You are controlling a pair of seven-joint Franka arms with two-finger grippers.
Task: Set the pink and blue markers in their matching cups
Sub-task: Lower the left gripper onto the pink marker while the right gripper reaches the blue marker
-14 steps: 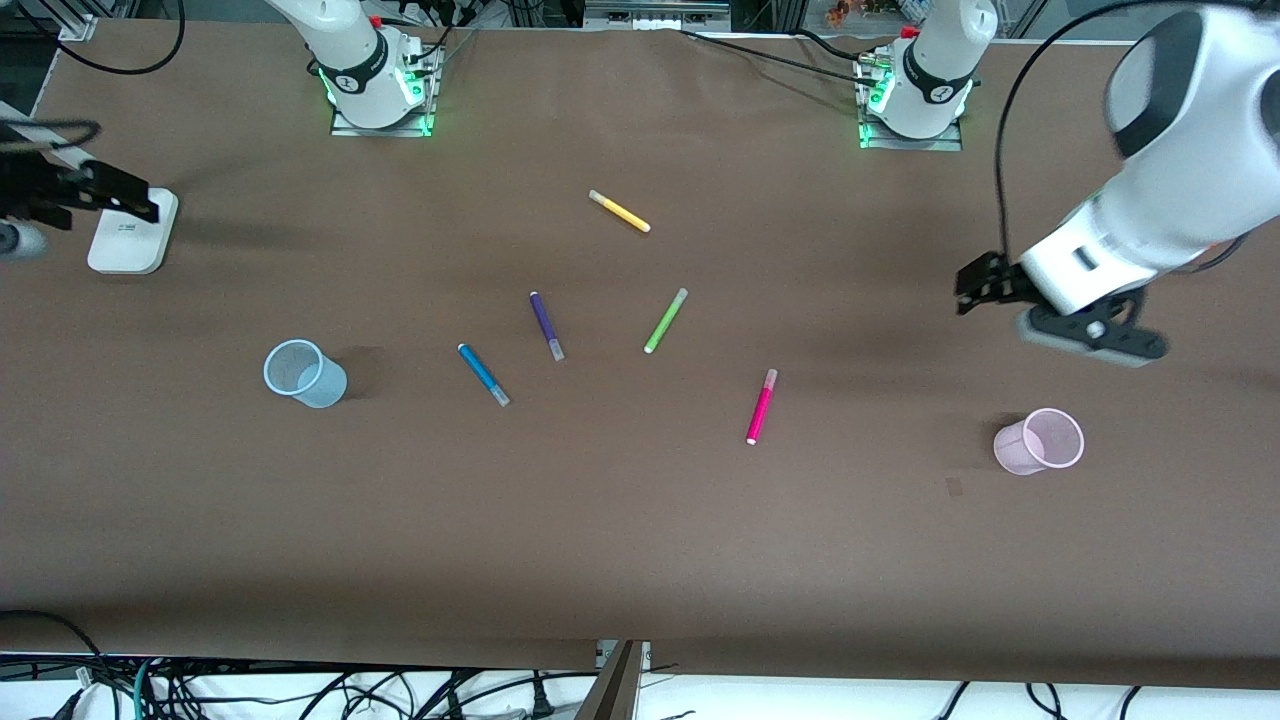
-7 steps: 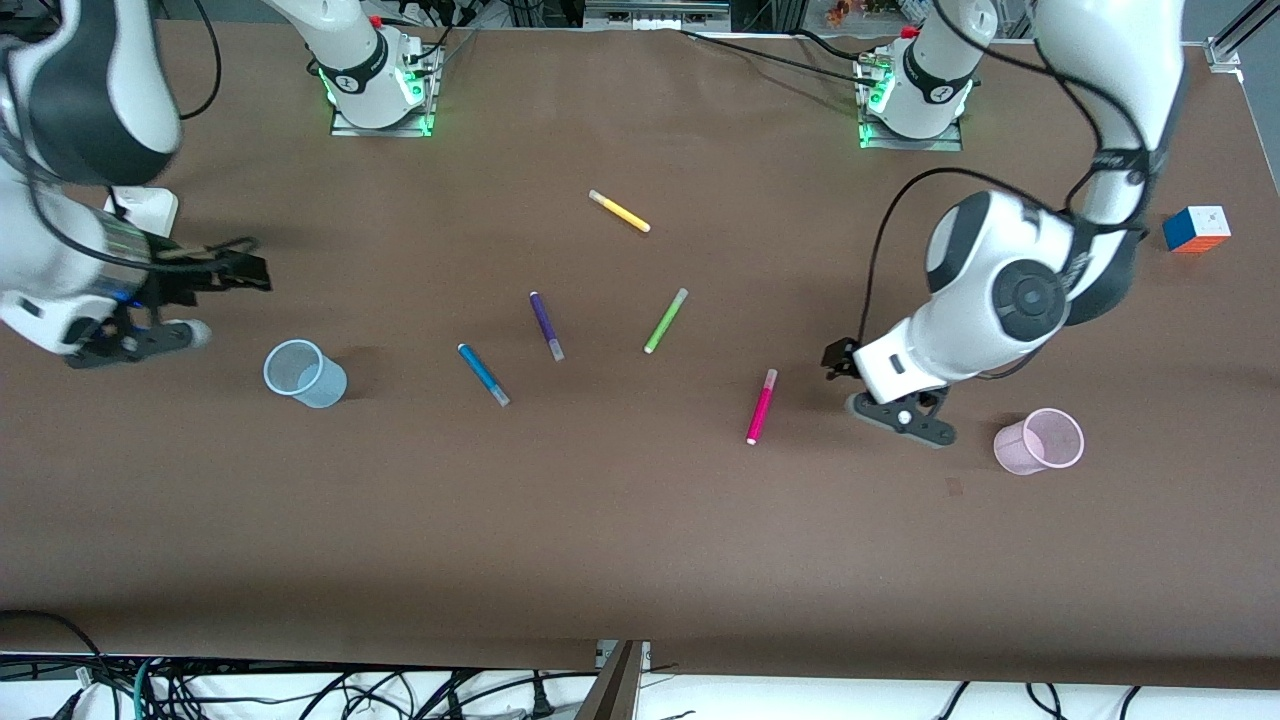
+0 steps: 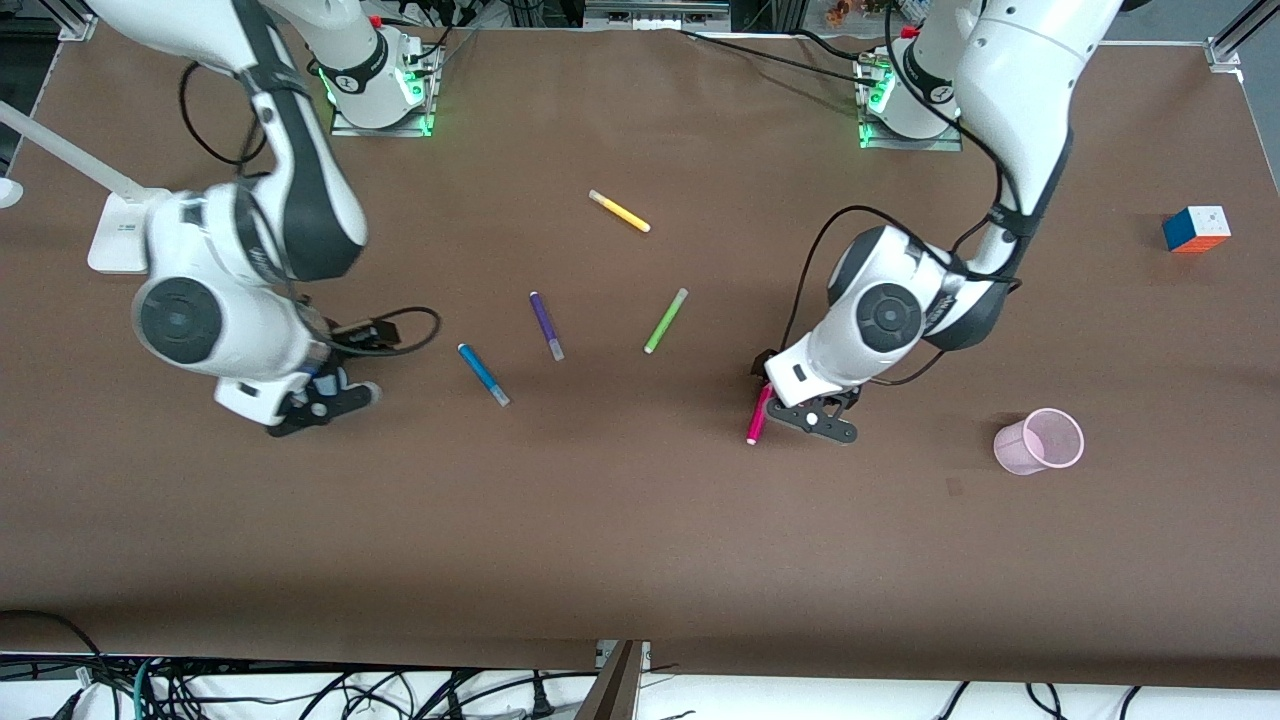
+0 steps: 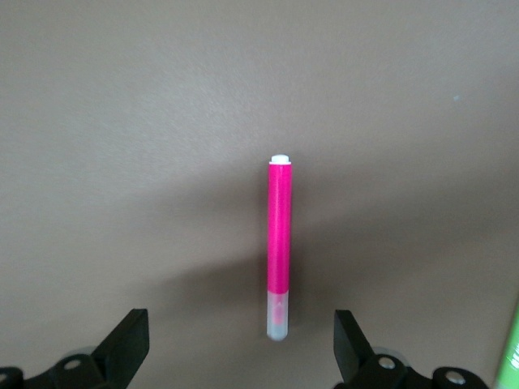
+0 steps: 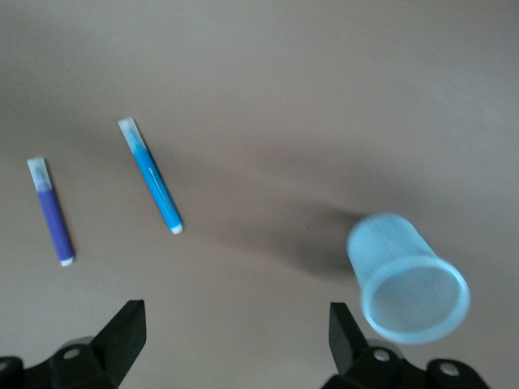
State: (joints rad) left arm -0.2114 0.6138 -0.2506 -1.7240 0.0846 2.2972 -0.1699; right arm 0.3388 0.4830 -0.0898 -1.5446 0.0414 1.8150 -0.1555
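The pink marker (image 3: 755,425) lies on the brown table, its pale cap under my left gripper (image 3: 815,415). In the left wrist view the marker (image 4: 279,235) lies lengthwise between the open fingers of the left gripper (image 4: 241,356), cap end nearest them. The pink cup (image 3: 1040,441) stands toward the left arm's end of the table. The blue marker (image 3: 483,374) lies near the middle. My right gripper (image 3: 315,400) hangs open over the blue cup, which it hides in the front view. The right wrist view shows the blue cup (image 5: 409,279) beside the right gripper (image 5: 235,340), and the blue marker (image 5: 152,176) farther off.
A purple pen (image 3: 546,325), a lime-green pen (image 3: 665,320) and a yellow pen (image 3: 619,211) lie farther from the front camera than the blue marker. A colour cube (image 3: 1196,228) sits at the left arm's end. A white lamp base (image 3: 120,240) stands at the right arm's end.
Both arms have swung in from the table's ends. The left gripper has come over the pink marker. The right gripper has come over the blue cup and now hides it.
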